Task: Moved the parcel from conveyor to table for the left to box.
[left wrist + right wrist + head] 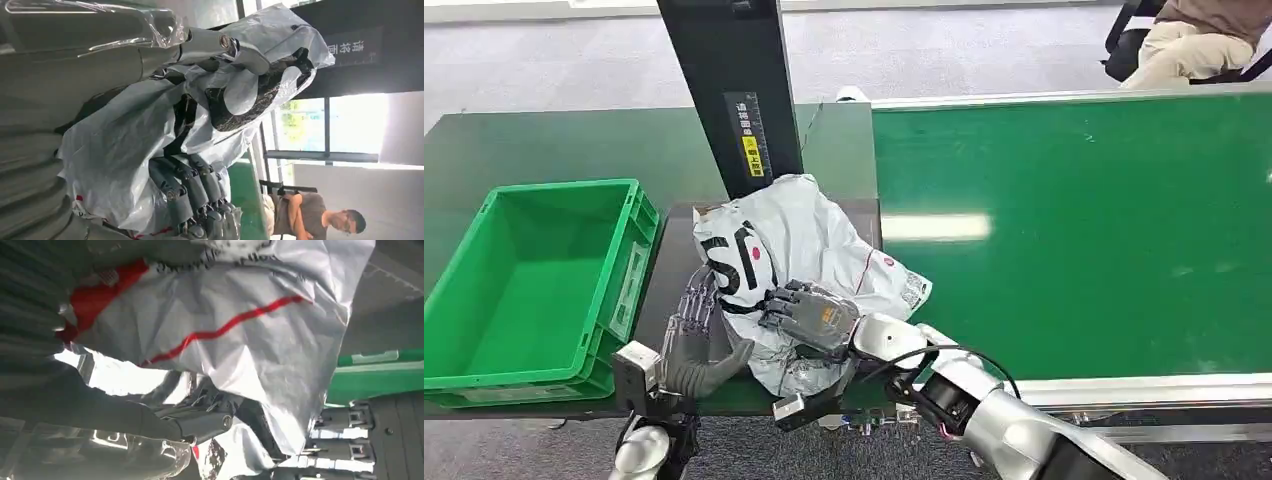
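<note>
The parcel [799,262], a crumpled white plastic mailer, lies on the dark counter [674,260] just beside the green box [534,285], its far edge against the black post [729,90]. The right hand [809,315] grips it from above, fingers curled into the film. The left hand [699,345] presses against its near side, fingers apart; whether it actually pinches the film I cannot tell. To do this well, the right should let go only once the left has a firm hold, then lift clear of the box wall.

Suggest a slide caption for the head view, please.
Both hands, left and right, on a white parcel beside the green crate.
</note>
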{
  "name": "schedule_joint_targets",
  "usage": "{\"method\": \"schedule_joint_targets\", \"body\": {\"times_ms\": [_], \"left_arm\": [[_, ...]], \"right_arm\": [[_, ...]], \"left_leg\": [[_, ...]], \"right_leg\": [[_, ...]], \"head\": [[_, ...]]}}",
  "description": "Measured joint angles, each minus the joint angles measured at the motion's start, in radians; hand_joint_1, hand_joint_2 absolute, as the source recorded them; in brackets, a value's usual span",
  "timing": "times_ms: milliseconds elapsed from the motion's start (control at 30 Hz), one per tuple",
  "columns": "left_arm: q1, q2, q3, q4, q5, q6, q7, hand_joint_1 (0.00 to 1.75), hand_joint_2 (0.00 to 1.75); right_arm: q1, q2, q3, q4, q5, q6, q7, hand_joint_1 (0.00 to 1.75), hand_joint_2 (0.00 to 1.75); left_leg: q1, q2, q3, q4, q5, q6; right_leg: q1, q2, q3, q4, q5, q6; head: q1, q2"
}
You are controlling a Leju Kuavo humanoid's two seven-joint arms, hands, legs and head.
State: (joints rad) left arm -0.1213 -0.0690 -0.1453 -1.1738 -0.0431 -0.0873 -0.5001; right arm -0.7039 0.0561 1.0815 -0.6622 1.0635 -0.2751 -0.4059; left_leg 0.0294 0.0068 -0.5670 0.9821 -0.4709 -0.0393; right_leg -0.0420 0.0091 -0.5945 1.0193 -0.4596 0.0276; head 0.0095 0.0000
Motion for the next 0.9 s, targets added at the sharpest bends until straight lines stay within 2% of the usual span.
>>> {"method": "schedule_joint_targets", "body": {"times_ms": [267,600,733,900], "left_arm": [[0.027,-0.006,0.047,-0.057,0.034,0.167,-0.027,0.0,1.75],[0.05,-0.028,0.107,-0.157,0.105,0.376,-0.078,0.0,1.75],[0.05,-0.029,0.111,-0.173,0.084,0.434,-0.094,0.0,1.75],[0.049,-0.032,0.111,-0.188,0.074,0.487,-0.118,0.0,1.75]], "right_arm": [[0.027,-0.027,-0.081,-0.039,-0.049,-0.138,0.039,0.0,1.75],[0.186,-0.071,-0.325,-0.225,-0.192,-0.33,-0.031,0.0,1.75],[0.244,-0.085,-0.409,-0.293,-0.298,-0.313,-0.079,0.0,1.75],[0.32,-0.091,-0.505,-0.376,-0.544,-0.167,-0.17,0.0,1.75]], "left_leg": [[0.0,0.0,0.0,0.0,0.0,0.0],[0.0,0.0,-0.001,0.0,0.0,0.0],[0.0,0.0,-0.001,0.0,0.0,0.0],[0.0,0.0,-0.001,0.0,0.0,0.0]], "right_leg": [[0.0,0.0,0.0,0.0,0.0,0.0],[0.0,0.0,-0.001,0.0,0.0,0.0],[0.0,0.0,-0.001,0.0,0.0,0.0],[0.0,0.0,-0.001,0.0,0.0,0.0]], "head": [[0.0,0.0],[0.0,0.0],[0.0,0.0],[0.0,0.0]]}}
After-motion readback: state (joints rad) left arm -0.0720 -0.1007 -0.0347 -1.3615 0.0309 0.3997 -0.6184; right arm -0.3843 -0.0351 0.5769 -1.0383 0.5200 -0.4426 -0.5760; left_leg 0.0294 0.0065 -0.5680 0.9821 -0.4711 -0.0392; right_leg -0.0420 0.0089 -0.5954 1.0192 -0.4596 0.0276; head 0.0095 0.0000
